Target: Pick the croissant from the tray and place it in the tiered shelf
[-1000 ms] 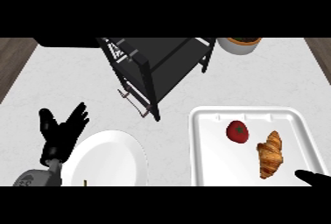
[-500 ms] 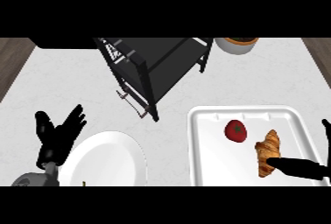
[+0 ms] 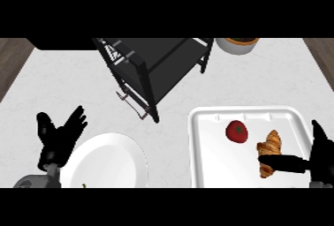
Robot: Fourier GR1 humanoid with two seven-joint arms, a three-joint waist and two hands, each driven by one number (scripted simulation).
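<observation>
A golden croissant (image 3: 270,145) lies lengthwise on the right side of the white tray (image 3: 212,170), with a red tomato (image 3: 237,131) just to its left. My right hand (image 3: 316,160) sits at the tray's right edge, open. Its thumb (image 3: 282,162) stretches left across the croissant's near end, and its fingers (image 3: 319,136) stand straight up to the right of the pastry, apart from it. The black tiered shelf (image 3: 157,64) stands at the back centre. At the lower left my left hand (image 3: 57,137) rests open, fingers up.
A white plate (image 3: 108,163) lies at the lower left, beside the left hand. A round pot (image 3: 237,44) stands at the back right of the shelf. Dark wood strips border the counter on both sides.
My right hand has come further in from the lower right edge. Its thumb now lies over the croissant's near end. The left hand, croissant and tomato have stayed put.
</observation>
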